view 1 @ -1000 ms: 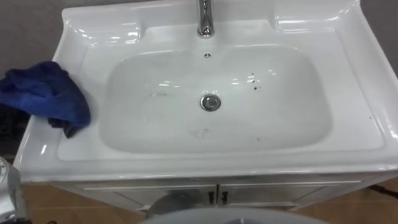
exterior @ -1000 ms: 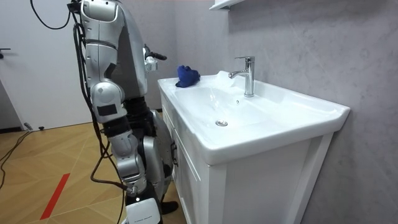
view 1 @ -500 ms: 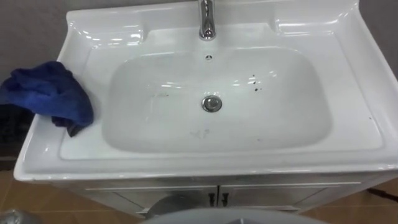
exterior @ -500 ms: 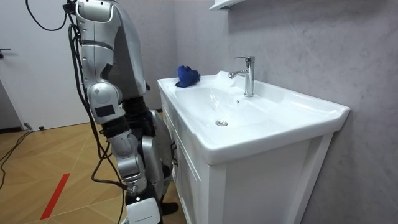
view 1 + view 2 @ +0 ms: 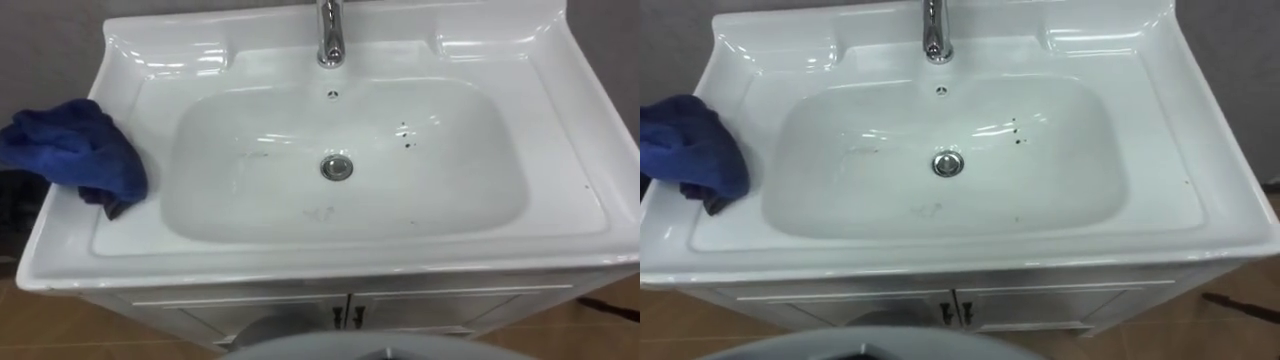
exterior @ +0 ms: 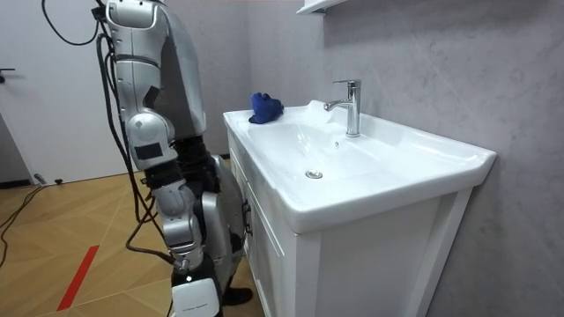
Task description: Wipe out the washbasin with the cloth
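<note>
Robot stands upright on the wood floor (image 6: pixel 53 238), close against the front of the white vanity cabinet (image 6: pixel 370 264), which backs onto a grey wall (image 6: pixel 441 70). The white ceramic basin (image 5: pixel 560 150) tops the cabinet, with a raised rim and a flat deck on each side. Its bowl (image 5: pixel 450 180) is shallow, rectangular with rounded corners, and glossy. Task thing: a dark blue cloth (image 5: pixel 75 150) lies bunched on the left deck, outside the bowl, with part of it hanging past the basin's left edge. In the room view the cloth sits at the far end of the deck, near the robot. Left hand and right hand: open or closed cannot be told. Nothing is touching the cloth. A chrome faucet (image 5: pixel 330 35) stands upright at the middle of the back deck, its spout over the bowl. A round metal drain (image 5: pixel 337 167) sits at the bowl's centre, and a small overflow hole (image 5: pixel 333 94) lies between drain and faucet. A few dark specks (image 5: pixel 405 130) mark the bowl's back right slope. Faint smudges (image 5: pixel 320 212) lie just in front of the drain. Two small dark door handles (image 5: pixel 345 317) sit side by side at the cabinet's front centre.
</note>
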